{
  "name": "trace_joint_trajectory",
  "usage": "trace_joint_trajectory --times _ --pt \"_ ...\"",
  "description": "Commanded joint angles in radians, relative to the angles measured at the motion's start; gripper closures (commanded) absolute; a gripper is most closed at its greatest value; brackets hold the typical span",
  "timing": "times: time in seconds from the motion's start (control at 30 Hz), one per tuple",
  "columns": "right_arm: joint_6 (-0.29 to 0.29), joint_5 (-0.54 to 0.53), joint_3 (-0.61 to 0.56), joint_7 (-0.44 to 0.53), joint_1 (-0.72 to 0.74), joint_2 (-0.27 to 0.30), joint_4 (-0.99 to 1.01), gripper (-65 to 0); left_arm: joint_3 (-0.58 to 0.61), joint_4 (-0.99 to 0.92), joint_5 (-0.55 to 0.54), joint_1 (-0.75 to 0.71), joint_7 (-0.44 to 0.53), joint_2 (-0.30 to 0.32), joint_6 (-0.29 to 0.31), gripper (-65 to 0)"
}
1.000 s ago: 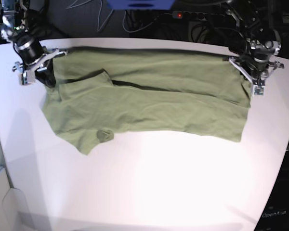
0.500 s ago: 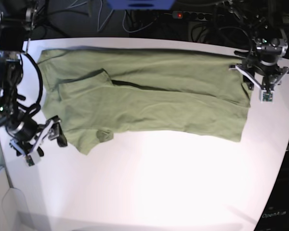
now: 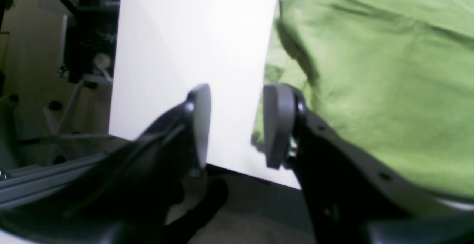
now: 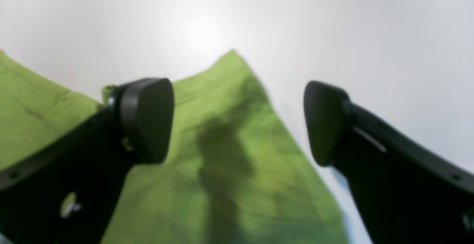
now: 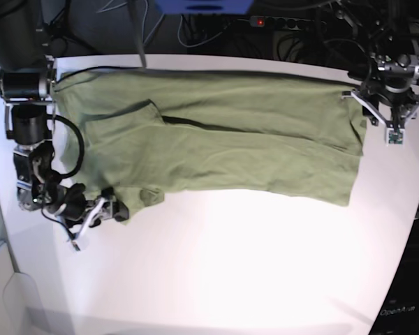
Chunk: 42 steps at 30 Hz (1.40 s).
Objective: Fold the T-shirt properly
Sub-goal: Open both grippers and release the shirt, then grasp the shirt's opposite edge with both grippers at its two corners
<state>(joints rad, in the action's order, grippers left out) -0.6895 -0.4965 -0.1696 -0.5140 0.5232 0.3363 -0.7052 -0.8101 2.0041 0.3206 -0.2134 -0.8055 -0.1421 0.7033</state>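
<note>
- The T-shirt (image 5: 216, 136) lay spread flat across the far half of the white table (image 5: 251, 272), folded lengthwise, its sleeve corner pointing toward the table's near left side.
- The right gripper (image 4: 237, 122) hovered over that sleeve corner (image 4: 231, 57), jaws spread wide, nothing between them.
- The left gripper (image 3: 235, 125) sat at the T-shirt's opposite end, by the table's far right edge; its jaws were parted and released, both pads well above the table.
</note>
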Motion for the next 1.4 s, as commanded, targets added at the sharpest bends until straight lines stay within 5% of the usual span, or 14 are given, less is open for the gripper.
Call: trace_joint_trajectory --times 0.0,0.27,0.37,0.47,0.57,0.93,1.13,1.37 --pt "-0.009 -0.017 -0.008 0.045 0.041 0.007 -0.001 -53.4 -0.001 0.019 -0.005 0.007 0.015 0.005 -0.005 -22.7" --pt "-0.009 -0.017 -0.020 0.127 0.044 -0.018 0.086 -53.1 -0.001 0.019 -0.005 0.009 0.015 0.005 -0.005 -22.7" --pt "-0.009 -0.015 -0.020 0.131 0.035 -0.018 0.091 -47.4 -0.001 0.017 -0.005 0.009 0.015 0.005 -0.005 -22.7" --pt "-0.009 -0.015 -0.020 0.131 0.022 -0.018 0.094 -28.0 -0.001 0.017 -0.005 0.010 0.015 0.005 -0.005 -22.7" --pt "-0.009 -0.015 -0.021 0.131 0.013 -0.018 0.092 -0.6 -0.001 0.017 -0.005 0.029 0.015 0.005 -0.005 -22.9" --pt "-0.009 -0.015 -0.051 0.131 0.012 -0.001 0.092 -0.6 -0.002 0.016 -0.005 0.137 0.015 0.014 -0.005 -23.8" --pt "-0.009 -0.015 -0.051 0.127 0.012 0.001 0.092 -0.6 0.001 0.011 -0.013 0.220 0.019 0.014 -0.005 -41.6" --pt "-0.009 -0.015 -0.051 0.124 0.012 0.001 0.092 -0.6 -0.001 -0.259 -0.013 0.385 0.028 0.091 -0.005 -42.0"
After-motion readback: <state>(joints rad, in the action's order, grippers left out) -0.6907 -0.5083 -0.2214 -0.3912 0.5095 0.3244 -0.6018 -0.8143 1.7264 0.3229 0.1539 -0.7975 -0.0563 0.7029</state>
